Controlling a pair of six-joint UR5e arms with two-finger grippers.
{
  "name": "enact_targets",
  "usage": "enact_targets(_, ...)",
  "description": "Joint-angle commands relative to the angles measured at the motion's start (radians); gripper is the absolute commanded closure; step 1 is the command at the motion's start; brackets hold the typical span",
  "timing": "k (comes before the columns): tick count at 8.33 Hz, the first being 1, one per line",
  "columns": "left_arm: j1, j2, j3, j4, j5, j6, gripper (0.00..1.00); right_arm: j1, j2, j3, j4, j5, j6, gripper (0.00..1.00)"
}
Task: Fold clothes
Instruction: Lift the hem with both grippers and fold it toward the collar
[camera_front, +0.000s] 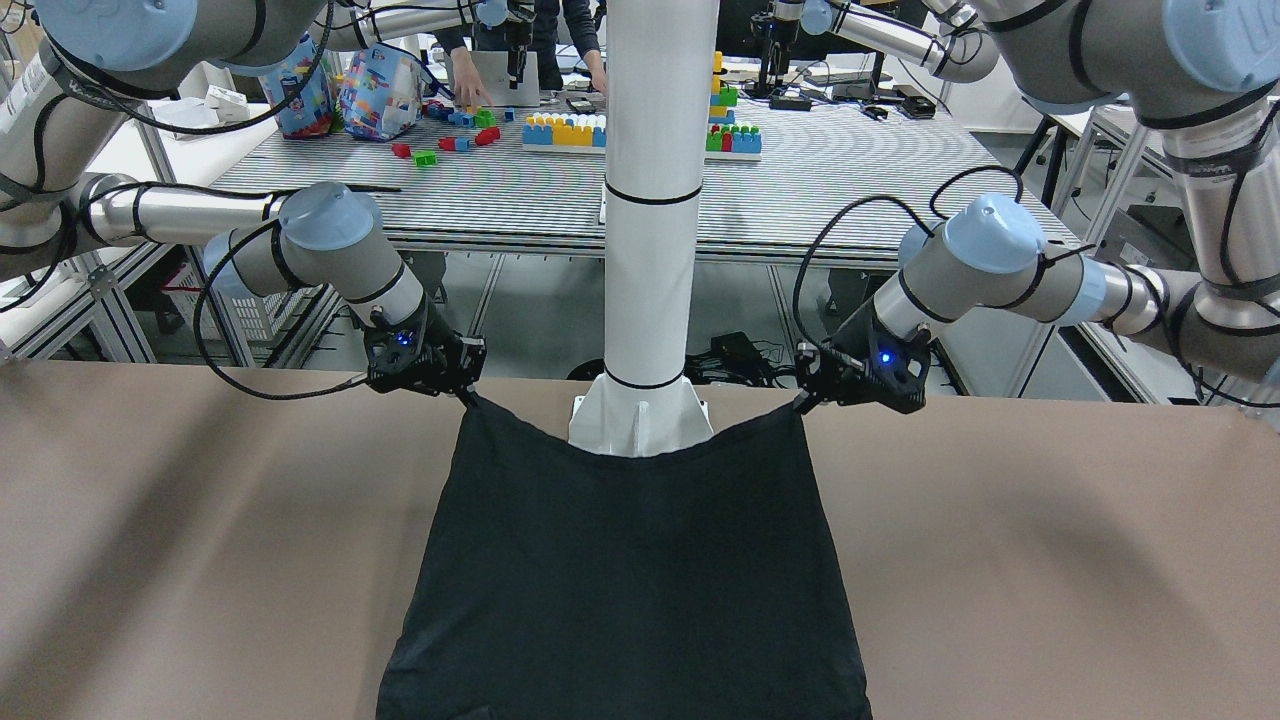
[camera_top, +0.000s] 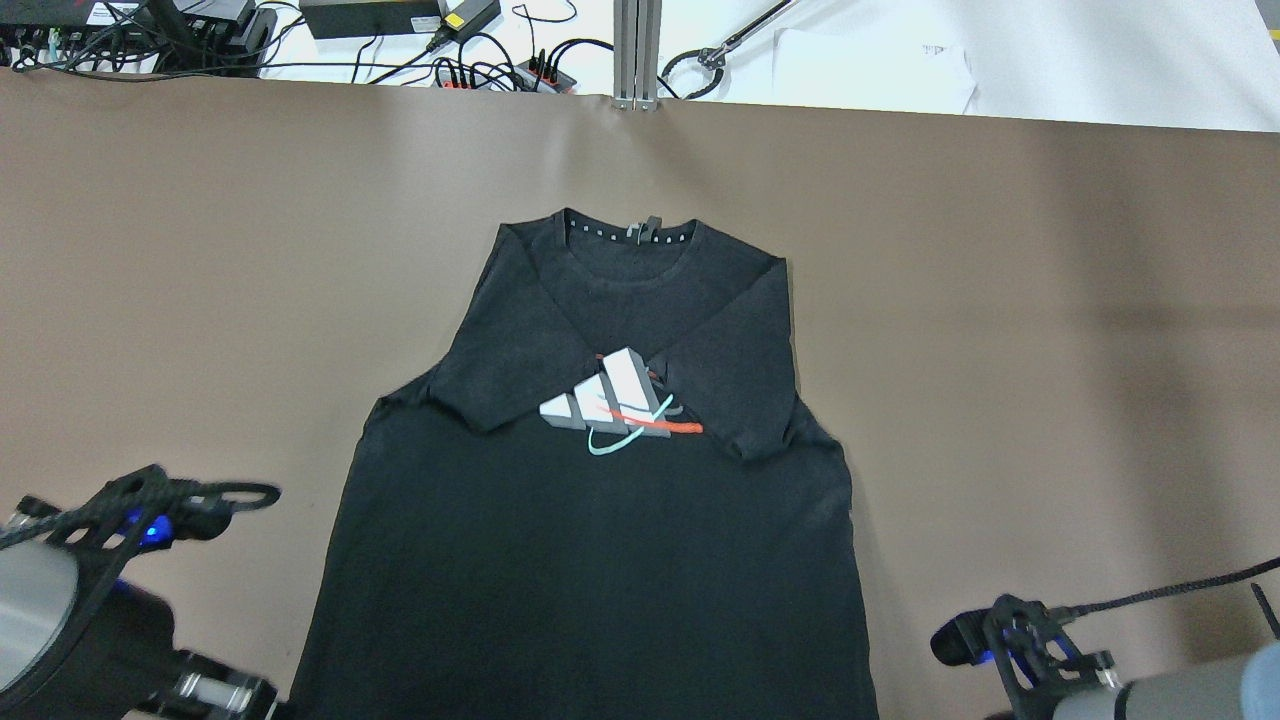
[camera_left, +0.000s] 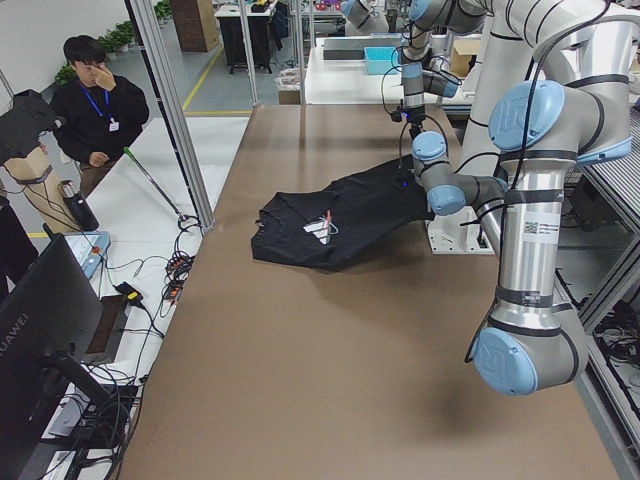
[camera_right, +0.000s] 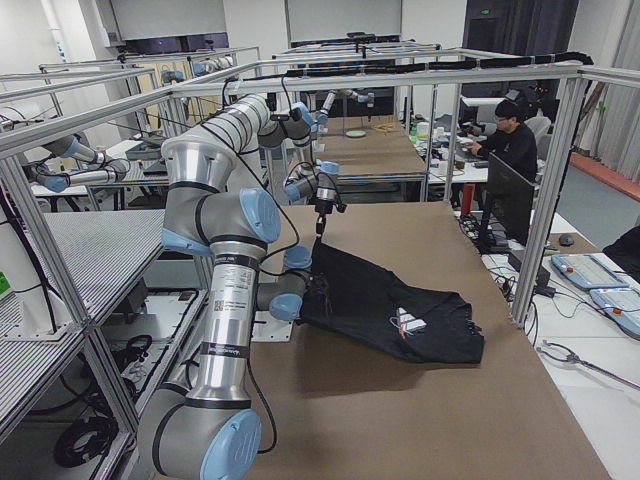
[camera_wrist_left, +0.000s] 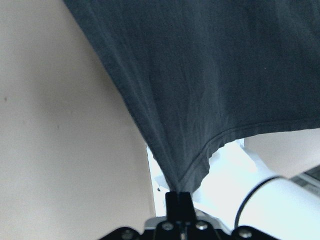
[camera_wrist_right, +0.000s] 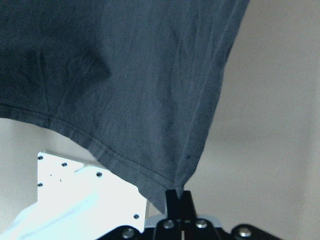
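Observation:
The clothes are one black T-shirt (camera_top: 600, 560) lying on the brown table, collar at the far side. Both sleeves are folded in over a white, grey and red chest logo (camera_top: 620, 405). Its hem end (camera_front: 620, 580) is raised off the table in front of the white pillar's base (camera_front: 640, 425) and sags between two held corners. My left gripper (camera_front: 803, 402) is shut on one hem corner, and the left wrist view shows the fabric pinched in it (camera_wrist_left: 179, 196). The other hem corner is pinched in my right gripper (camera_front: 468, 395), which is shut on it (camera_wrist_right: 180, 196).
The white pillar (camera_front: 650, 200) stands between the two arms at the table's near edge. Cables and power strips (camera_top: 400, 50) lie beyond the far edge. A second table with toy bricks (camera_front: 560, 130) stands behind the robot, with a person's hands on it. Another person (camera_left: 95, 110) sits by a desk.

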Motion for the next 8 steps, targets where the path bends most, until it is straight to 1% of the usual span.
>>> enact_targets(1, 0.093, 0.097, -0.127, 0.003, -0.010, 0.002, 1.00, -0.107, -0.031, 0.106, -0.077, 0.001, 0.002, 1.00)
enact_targets(2, 0.085, 0.095, -0.119, 0.006, 0.003, 0.002, 1.00, -0.105, -0.026, 0.107, -0.098, -0.009, 0.002, 1.00)
enact_targets(3, 0.059, 0.089, -0.095, 0.008, 0.006, 0.002, 1.00, -0.102, -0.020, 0.105, -0.118, -0.036, 0.002, 1.00)
enact_targets(4, -0.002, 0.077, -0.051, 0.006, 0.007, 0.002, 1.00, -0.095, -0.016, 0.094, -0.140, -0.083, 0.005, 1.00)
enact_targets(5, -0.050, 0.046, 0.012, 0.005, 0.035, 0.003, 1.00, -0.084, 0.016, 0.058, -0.172, -0.151, 0.005, 1.00)
enact_targets(6, -0.077, -0.003, 0.072, 0.006, 0.079, 0.003, 1.00, -0.043, 0.100, -0.015, -0.201, -0.182, 0.005, 1.00)
enact_targets(7, -0.105, -0.052, 0.135, 0.006, 0.128, 0.002, 1.00, 0.043, 0.185, -0.090, -0.239, -0.184, 0.005, 1.00)
enact_targets(8, -0.130, -0.090, 0.187, 0.008, 0.189, 0.002, 1.00, 0.107, 0.216, -0.123, -0.265, -0.184, 0.005, 1.00)
